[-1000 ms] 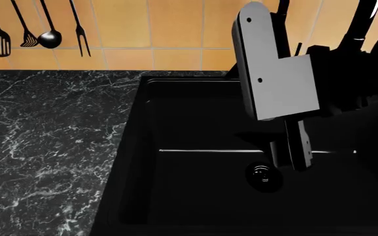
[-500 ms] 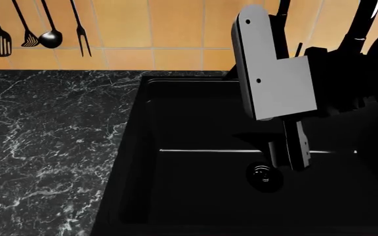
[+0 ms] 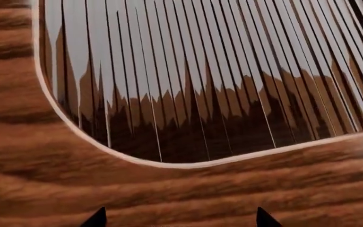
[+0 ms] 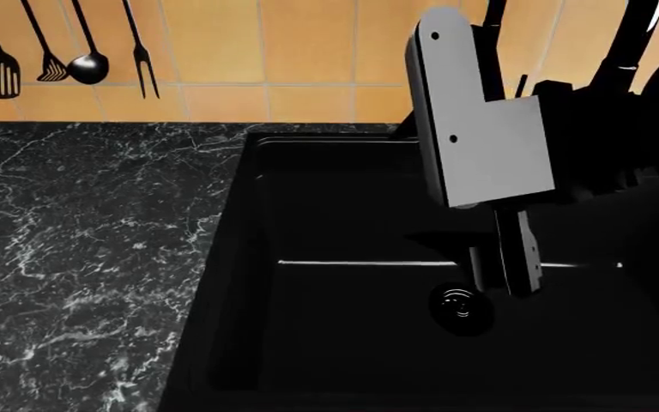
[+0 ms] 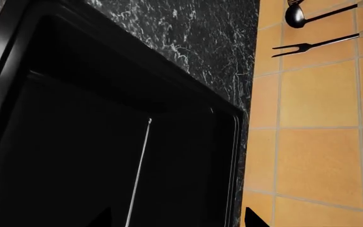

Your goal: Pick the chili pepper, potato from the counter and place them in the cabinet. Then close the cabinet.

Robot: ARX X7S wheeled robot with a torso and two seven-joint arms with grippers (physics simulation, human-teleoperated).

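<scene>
Neither the chili pepper nor the potato showed in any view, so their place relative to the fingers could not be told.

In the head view the counter [image 4: 78, 257], a black-grey slab veined with white, filled the side from 7 to 10 o'clock. The matte black sink basin [image 4: 353, 343] lay beside it toward 4 o'clock, holding nothing but its round drain [image 4: 460, 309].

The right arm [image 4: 479, 137], a grey plate over dark links, hung above the basin at about 1 o'clock. Its gripper could not be made out there. The right wrist view looked down into the same basin. Only two dark fingertips [image 5: 252, 218] showed at the frame edge, set apart with nothing between them.

The left wrist view faced a brown wood-grain cabinet door [image 3: 168, 194] with a ribbed glass panel [image 3: 200, 80]. Two dark fingertips [image 3: 264, 219] stood apart in front of the wood, gripping nothing.

Black utensils [image 4: 66, 51] hung on the orange tiled wall [image 4: 306, 51] at 11 o'clock.
</scene>
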